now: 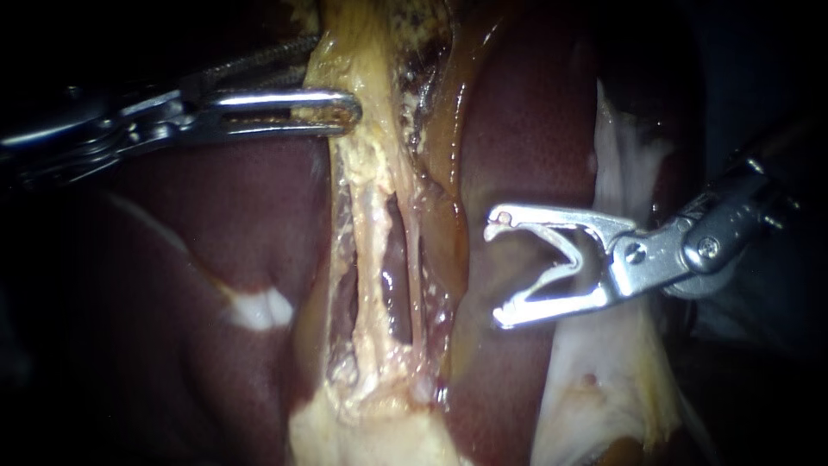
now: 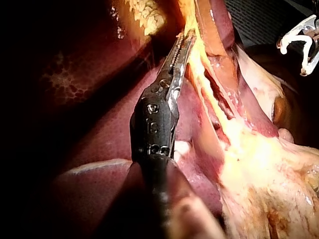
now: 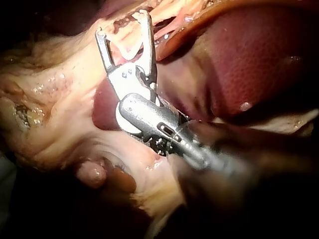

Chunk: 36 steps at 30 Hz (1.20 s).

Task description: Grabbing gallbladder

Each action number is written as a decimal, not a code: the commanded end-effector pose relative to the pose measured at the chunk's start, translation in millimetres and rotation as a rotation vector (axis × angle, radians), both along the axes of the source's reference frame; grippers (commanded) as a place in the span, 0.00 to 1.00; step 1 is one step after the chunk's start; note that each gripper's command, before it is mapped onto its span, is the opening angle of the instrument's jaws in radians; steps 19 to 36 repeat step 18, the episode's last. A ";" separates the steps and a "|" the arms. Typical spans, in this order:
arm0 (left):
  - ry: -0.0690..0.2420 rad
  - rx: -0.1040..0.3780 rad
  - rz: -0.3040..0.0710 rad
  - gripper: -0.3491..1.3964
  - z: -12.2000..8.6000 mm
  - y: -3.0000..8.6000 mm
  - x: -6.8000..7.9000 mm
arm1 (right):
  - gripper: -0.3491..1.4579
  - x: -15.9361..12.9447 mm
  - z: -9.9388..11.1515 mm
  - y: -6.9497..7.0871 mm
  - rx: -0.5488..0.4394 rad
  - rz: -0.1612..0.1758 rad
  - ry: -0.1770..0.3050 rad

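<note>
My left instrument (image 1: 341,108) (image 2: 185,37) comes in from the left with its jaws clamped on the gallbladder (image 1: 358,52) (image 2: 192,25), the pale yellow tissue at the top centre of the endoscope view; one jaw lies in front of the tissue and the other behind it. Below the grip the tissue runs down into thin tubes (image 1: 373,242) between the dark red lobes of liver (image 1: 535,112). My right instrument (image 1: 498,274) (image 3: 122,25) has its jaws spread wide and holds an open white clip between them. It sits over the liver just right of the tubes, well apart from the gallbladder.
</note>
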State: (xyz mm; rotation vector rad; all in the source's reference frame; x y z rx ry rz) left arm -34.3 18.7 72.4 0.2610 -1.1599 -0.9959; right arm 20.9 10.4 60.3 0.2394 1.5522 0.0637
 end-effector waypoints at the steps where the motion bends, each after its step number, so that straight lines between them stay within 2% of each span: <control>1: -0.004 0.002 0.012 0.00 0.1 0.0 0.2 | 0.53 0.0 0.0 0.0 0.000 0.000 0.000; 5: 0.016 0.025 0.026 0.00 0.2 0.0 0.8 | 0.53 0.0 -0.1 0.0 0.000 0.000 0.000; 36: 0.015 0.037 0.022 0.00 0.1 0.1 1.0 | 0.53 0.0 -0.2 0.0 0.000 0.000 0.000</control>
